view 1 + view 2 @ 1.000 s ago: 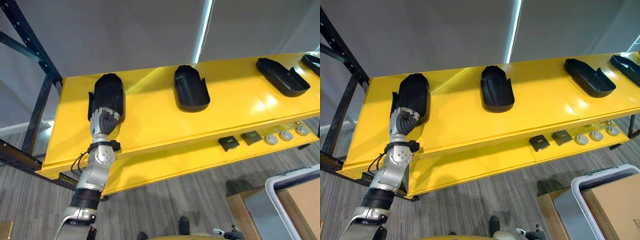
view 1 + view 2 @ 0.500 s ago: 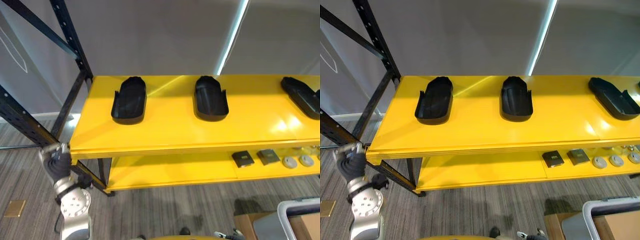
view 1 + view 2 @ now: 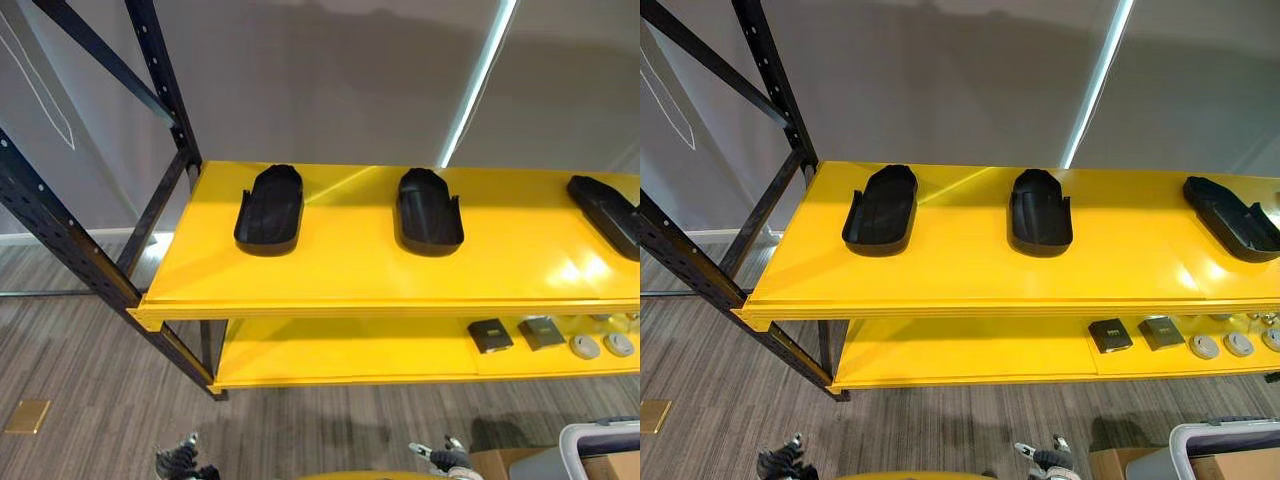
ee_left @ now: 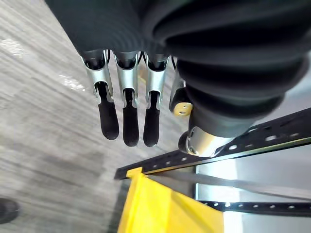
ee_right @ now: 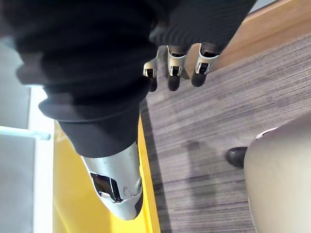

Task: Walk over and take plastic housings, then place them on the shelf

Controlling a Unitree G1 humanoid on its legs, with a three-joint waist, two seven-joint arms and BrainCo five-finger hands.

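Left hand [image 4: 130, 121] has come off the leftmost black moulded plastic housing [image 3: 270, 208] and hangs low, fingers straight, empty. Right hand [image 5: 174, 73] is slack and empty too. The housing lies on the yellow steel shelf [image 3: 330, 275] near its left end, toward the back edge. Risk: turning away, the left hand is unlikely to clip the shelf's front left corner and jolt the housings askew.
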